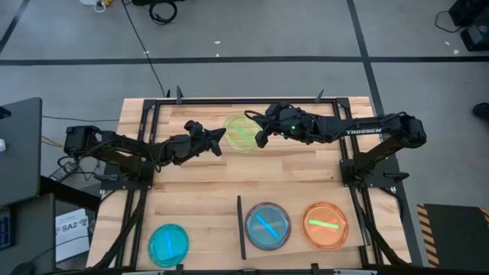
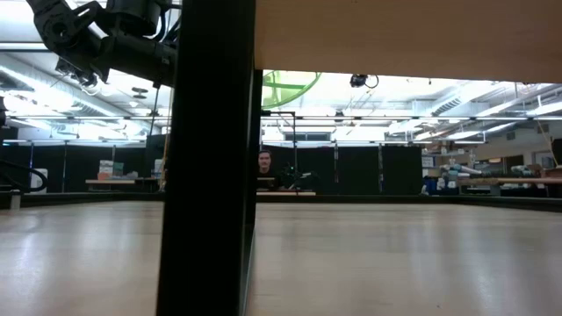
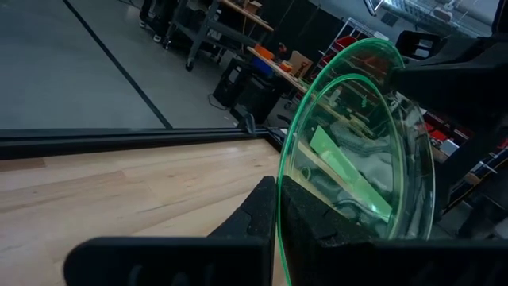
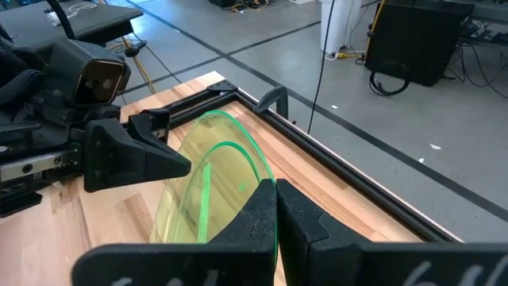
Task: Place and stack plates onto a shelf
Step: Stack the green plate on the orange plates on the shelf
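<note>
A translucent green plate [image 1: 242, 134] hangs in the air over the far middle of the table, between my two grippers. My left gripper [image 1: 223, 137] is at its left edge and my right gripper [image 1: 260, 135] at its right edge, each shut on the rim. In the low view the green plate [image 2: 286, 89] shows high up, clear of the tabletop. The shelf [image 1: 302, 206] lies at the near right, its black strip [image 1: 239, 228] along its left edge. A blue plate [image 1: 267, 226] and an orange plate [image 1: 325, 224] rest flat on it. A cyan plate [image 1: 168, 244] lies flat on the table at the near left. My left gripper [image 3: 279, 195] pinches the green plate's rim [image 3: 279, 171] between its two fingers, one finger on each face, coming level from the table's left. The plate is lifted clear and tilted. My right gripper [image 4: 276, 199] pinches the opposite rim [image 4: 264, 171] the same way, coming from the table's right.
A black frame [image 1: 229, 100] runs along the table's far edge and down both sides. In the low view a black upright [image 2: 211, 158] stands close to the camera and hides much of the table. A person [image 2: 264, 163] sits far back in the room.
</note>
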